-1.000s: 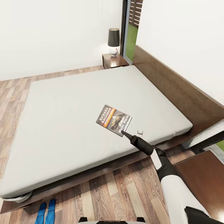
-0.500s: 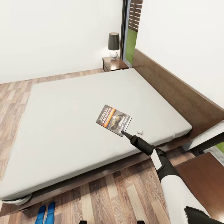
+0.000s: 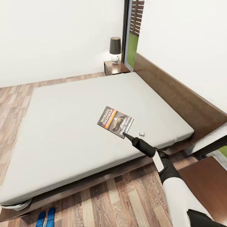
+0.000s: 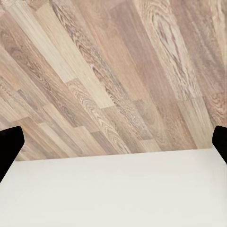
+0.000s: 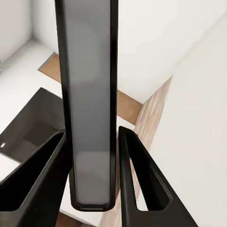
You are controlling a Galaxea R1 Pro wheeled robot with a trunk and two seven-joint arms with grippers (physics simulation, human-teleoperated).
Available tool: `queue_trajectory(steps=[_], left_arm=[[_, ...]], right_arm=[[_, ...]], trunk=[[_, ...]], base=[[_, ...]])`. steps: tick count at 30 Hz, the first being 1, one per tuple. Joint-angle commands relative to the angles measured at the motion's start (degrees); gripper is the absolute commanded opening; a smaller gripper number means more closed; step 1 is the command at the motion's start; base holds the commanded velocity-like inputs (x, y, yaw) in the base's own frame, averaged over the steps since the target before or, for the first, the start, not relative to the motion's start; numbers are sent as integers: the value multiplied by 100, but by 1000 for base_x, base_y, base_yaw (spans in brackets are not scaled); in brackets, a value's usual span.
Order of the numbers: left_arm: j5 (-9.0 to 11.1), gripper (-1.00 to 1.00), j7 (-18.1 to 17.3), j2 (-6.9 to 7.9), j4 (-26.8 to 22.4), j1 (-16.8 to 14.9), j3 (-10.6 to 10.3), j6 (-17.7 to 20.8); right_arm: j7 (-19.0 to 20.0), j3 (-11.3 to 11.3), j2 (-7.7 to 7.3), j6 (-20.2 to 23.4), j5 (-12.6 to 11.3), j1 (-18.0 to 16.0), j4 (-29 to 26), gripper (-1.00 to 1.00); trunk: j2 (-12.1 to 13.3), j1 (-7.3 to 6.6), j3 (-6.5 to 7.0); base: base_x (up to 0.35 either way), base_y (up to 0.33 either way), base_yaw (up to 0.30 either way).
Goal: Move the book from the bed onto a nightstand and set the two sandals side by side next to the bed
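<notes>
1. The book [image 3: 115,121] sits at the tip of the right hand [image 3: 123,133], over the middle of the bed [image 3: 63,126]. In the right wrist view its edge [image 5: 90,109] runs up between the two dark fingers [image 5: 38,184], which press on it from both sides, so the hand is clamped on the book. Whether it is lifted clear of the mattress or resting on it I cannot tell.
2. The book part is, by my judgement, only begun: gripped, but not yet on a nightstand. One nightstand [image 3: 116,67] stands at the far corner of the bed under a lamp [image 3: 115,49]; a second dark wooden top [image 3: 208,176] lies close beside the right arm and looks the nearer choice.
3. A small white object [image 3: 142,134] keeps its place just beside the hand; what it is I cannot say.
4. The two sandals [image 3: 45,217] lie side by side on the floor [image 3: 119,198], next to the bed's near corner. That part looks done.
5. The left hand's finger tips [image 4: 9,146] stand wide apart over the floor, holding nothing.
</notes>
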Motion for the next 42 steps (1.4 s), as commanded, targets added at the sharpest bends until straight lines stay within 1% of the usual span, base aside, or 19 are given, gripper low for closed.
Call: queue_trajectory(steps=[1, 27, 33, 42], left_arm=[[47, 100, 16, -2, -5, 0, -49, -8], [55, 100, 16, -16, -13, 33, -47, -8], [55, 100, 16, -16, -16, 35, -48, -8], [50, 100, 16, -23, -24, 35, -53, -8]], right_arm=[[20, -21, 6, 55, -3, -4, 0, -100], [13, -16, 10, 61, -5, -4, 8, -100], [-17, -13, 90, 70, 3, -4, 9, -100], [-68, 20, 152, 118, 50, -4, 13, -100]], trunk=[[-8, 3, 2], [-8, 3, 239], [-8, 3, 290], [-8, 3, 358]], base=[[0, 0, 0], [0, 0, 0], [0, 0, 0], [0, 0, 9]])
